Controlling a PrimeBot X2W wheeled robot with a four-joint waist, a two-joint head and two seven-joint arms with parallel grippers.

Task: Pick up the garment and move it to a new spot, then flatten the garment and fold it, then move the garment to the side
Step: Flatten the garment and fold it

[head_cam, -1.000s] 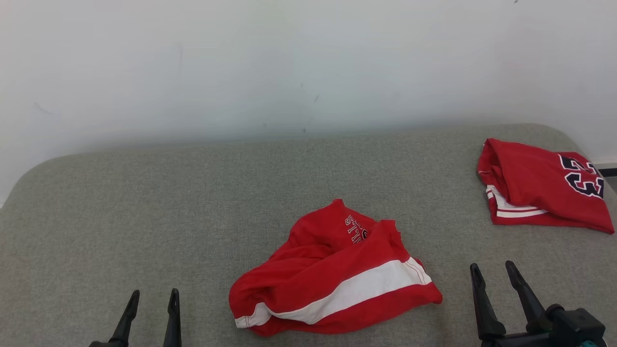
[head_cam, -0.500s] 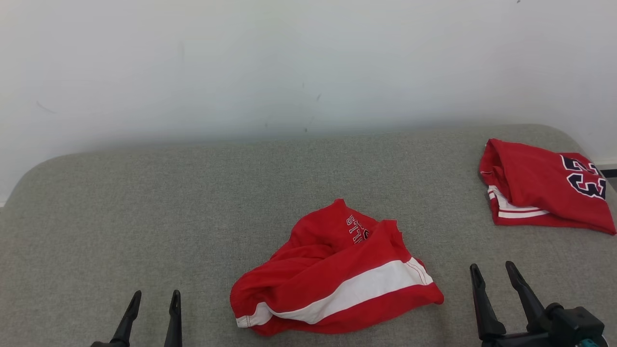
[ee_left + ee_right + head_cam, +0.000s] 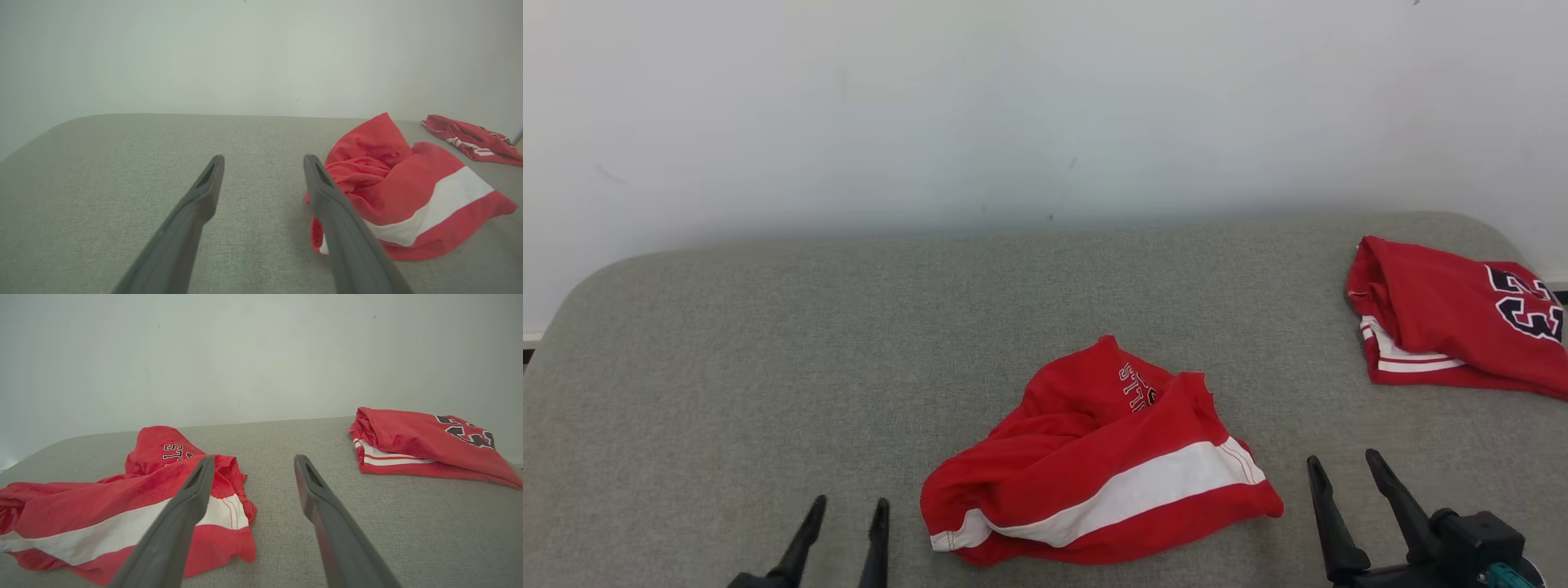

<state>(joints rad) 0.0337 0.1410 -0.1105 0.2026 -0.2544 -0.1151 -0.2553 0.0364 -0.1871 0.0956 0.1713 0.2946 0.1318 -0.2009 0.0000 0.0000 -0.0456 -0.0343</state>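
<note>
garment (image 3: 1094, 465) central on padded surface (image 3: 768, 367), second garment (image 3: 1445, 327) far right, wall (image 3: 1013, 98) behind

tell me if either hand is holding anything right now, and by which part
Nothing is held. The left hand and right hand are both open and empty, either side of the crumpled red garment, apart from it.

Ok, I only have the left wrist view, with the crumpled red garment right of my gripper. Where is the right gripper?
Observer: The right gripper is open over the grey cushion, just right of the crumpled garment and not touching it.
Operator: Any print on that garment?
Observer: Yes, lettering on its far upper fold, partly lost in a crease.
Operator: And the red one further right?
Observer: The folded garment has large dark numerals on top.
</note>
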